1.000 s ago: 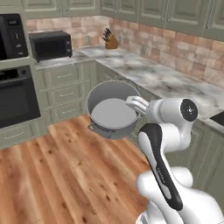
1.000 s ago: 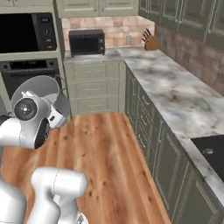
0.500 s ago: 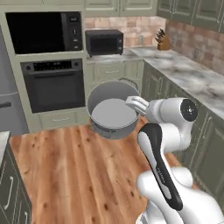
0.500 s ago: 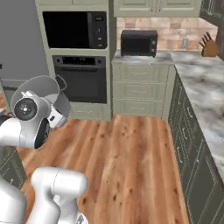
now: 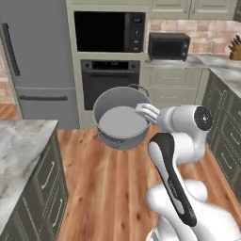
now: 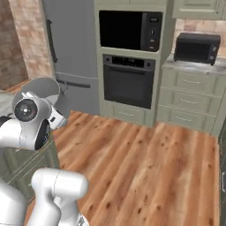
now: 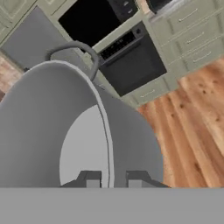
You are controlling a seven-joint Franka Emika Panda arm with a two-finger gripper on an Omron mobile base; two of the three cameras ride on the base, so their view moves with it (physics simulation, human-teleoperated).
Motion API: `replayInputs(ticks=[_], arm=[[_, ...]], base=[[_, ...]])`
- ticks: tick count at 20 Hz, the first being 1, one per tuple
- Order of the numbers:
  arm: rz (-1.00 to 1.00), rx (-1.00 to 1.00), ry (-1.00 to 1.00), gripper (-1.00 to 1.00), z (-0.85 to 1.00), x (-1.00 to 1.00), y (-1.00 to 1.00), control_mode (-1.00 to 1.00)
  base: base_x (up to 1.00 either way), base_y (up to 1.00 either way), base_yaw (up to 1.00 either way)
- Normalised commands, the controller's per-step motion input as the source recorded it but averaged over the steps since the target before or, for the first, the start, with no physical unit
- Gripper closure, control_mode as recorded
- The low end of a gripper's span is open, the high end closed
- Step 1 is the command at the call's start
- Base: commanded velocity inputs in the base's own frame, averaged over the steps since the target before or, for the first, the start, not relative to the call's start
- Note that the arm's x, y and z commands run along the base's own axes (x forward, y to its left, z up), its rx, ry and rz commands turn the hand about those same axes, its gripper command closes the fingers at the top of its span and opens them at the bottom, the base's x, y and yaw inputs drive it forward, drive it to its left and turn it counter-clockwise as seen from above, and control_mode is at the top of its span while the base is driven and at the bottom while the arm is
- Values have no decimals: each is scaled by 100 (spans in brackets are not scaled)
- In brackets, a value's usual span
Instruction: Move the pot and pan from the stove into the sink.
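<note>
The grey brushed-metal pot (image 5: 120, 123) hangs in the air in front of the arm, tilted so its open mouth faces the base cameras. My gripper (image 5: 143, 110) is shut on the pot's rim at its right side. In the hand view the pot (image 7: 65, 131) is close up, with the gripper (image 7: 109, 178) pinching the rim wall, one finger inside and one outside, and a loop handle (image 7: 72, 46) at the far side. From the right base view the pot (image 6: 42, 88) peeks out behind the arm's wrist. The pan, the stove and the sink are out of view.
Ahead stand a grey fridge (image 5: 35, 56), a wall oven (image 5: 110, 77) with a built-in microwave (image 5: 109, 31), and a black countertop oven (image 5: 169, 45). A marble counter corner (image 5: 19, 155) lies at the lower left, cabinets (image 5: 226, 136) at the right. Wood floor (image 5: 108, 188) is between them.
The whole scene has swept to the right in both base views, so the base has turned left. The pot stays in the gripper at the same place before the arm.
</note>
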Motion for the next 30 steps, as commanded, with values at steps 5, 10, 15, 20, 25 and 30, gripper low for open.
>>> replayInputs(ticks=[5,10,15,20,25,30], arm=[[0,0,0,100,0,0,0,100],[0,0,0,100,0,0,0,100],[0,0,0,100,0,0,0,100],[0,0,0,100,0,0,0,100],[0,0,0,100,0,0,0,100],[0,0,0,100,0,0,0,100]], base=[[-4,0,50],[-5,0,50],[-6,0,50],[-9,0,50],[-8,0,50],[-6,0,50]])
